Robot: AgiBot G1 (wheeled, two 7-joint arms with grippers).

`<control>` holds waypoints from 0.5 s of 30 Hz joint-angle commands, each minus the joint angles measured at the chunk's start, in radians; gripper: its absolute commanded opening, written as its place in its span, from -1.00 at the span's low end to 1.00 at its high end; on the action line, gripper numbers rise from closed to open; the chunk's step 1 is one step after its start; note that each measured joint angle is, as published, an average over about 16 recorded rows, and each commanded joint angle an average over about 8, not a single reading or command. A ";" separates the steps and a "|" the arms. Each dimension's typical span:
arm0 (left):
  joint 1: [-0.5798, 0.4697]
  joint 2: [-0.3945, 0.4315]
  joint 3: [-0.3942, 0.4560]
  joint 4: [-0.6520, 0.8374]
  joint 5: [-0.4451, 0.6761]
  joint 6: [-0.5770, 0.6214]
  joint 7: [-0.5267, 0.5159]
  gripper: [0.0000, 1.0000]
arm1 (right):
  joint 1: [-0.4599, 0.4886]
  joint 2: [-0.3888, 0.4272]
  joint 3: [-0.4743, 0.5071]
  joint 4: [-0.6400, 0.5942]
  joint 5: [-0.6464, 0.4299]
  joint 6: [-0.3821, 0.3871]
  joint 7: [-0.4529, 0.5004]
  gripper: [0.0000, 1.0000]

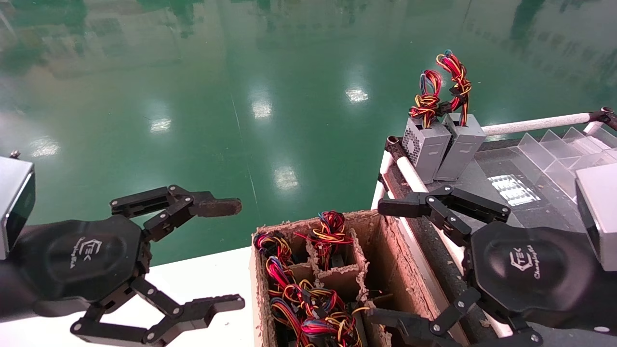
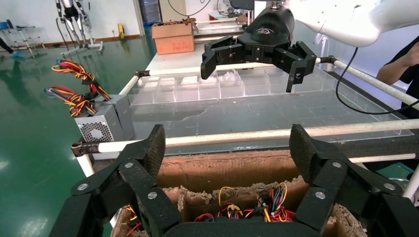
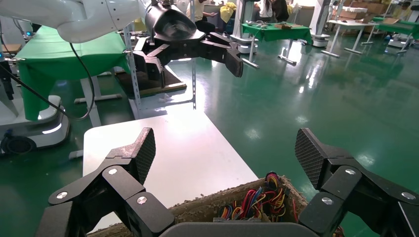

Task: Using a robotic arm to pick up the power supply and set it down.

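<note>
Two grey power supplies (image 1: 426, 149) (image 2: 99, 126) with red-yellow-blue wire bundles stand upright, side by side, at the far corner of the right-hand table. Several more wire bundles (image 1: 303, 299) (image 3: 257, 200) fill a worn cardboard box (image 1: 400, 270); the bodies under them are hidden. My right gripper (image 1: 378, 262) (image 3: 225, 150), with all-black fingertips, hangs open at the box's right side and holds nothing. My left gripper (image 1: 238, 254) (image 2: 227, 148), with one rusty-brown fingertip, stands open to the left of the box, also holding nothing.
The right table carries a dark mat, a white pipe rail (image 1: 530, 126) and clear plastic dividers (image 1: 569, 144). A white tabletop (image 1: 202, 279) lies under the left gripper. Green floor stretches beyond. The box has torn cardboard partitions (image 1: 337, 277).
</note>
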 commanded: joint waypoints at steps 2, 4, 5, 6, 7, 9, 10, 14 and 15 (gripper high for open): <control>0.000 0.000 0.000 0.000 0.000 0.000 0.000 -1.00 | 0.000 0.000 0.000 0.000 0.000 0.000 0.000 1.00; 0.000 0.000 0.000 0.000 0.000 0.000 0.000 -1.00 | 0.000 0.000 0.000 0.000 0.000 0.000 0.000 1.00; 0.000 0.000 0.000 0.000 0.000 0.000 0.000 -1.00 | 0.000 0.000 0.000 0.000 0.000 0.000 0.000 1.00; 0.000 0.000 0.000 0.000 0.000 0.000 0.000 -1.00 | 0.000 0.000 0.000 0.000 0.000 0.000 0.000 1.00; 0.000 0.000 0.000 0.000 0.000 0.000 0.000 -1.00 | 0.000 0.000 0.000 0.000 0.000 0.000 0.000 1.00; 0.000 0.000 0.000 0.000 0.000 0.000 0.000 -1.00 | 0.000 0.000 0.000 0.000 0.000 0.000 0.000 1.00; 0.000 0.000 0.000 0.000 0.000 0.000 0.000 -1.00 | 0.000 0.000 0.000 0.000 0.000 0.000 0.000 1.00; 0.000 0.000 0.000 0.000 0.000 0.000 0.000 -1.00 | 0.000 0.000 0.000 0.000 0.000 0.000 0.000 1.00; 0.000 0.000 0.000 0.000 0.000 0.000 0.000 -1.00 | 0.000 0.000 0.000 0.000 0.000 0.000 0.000 1.00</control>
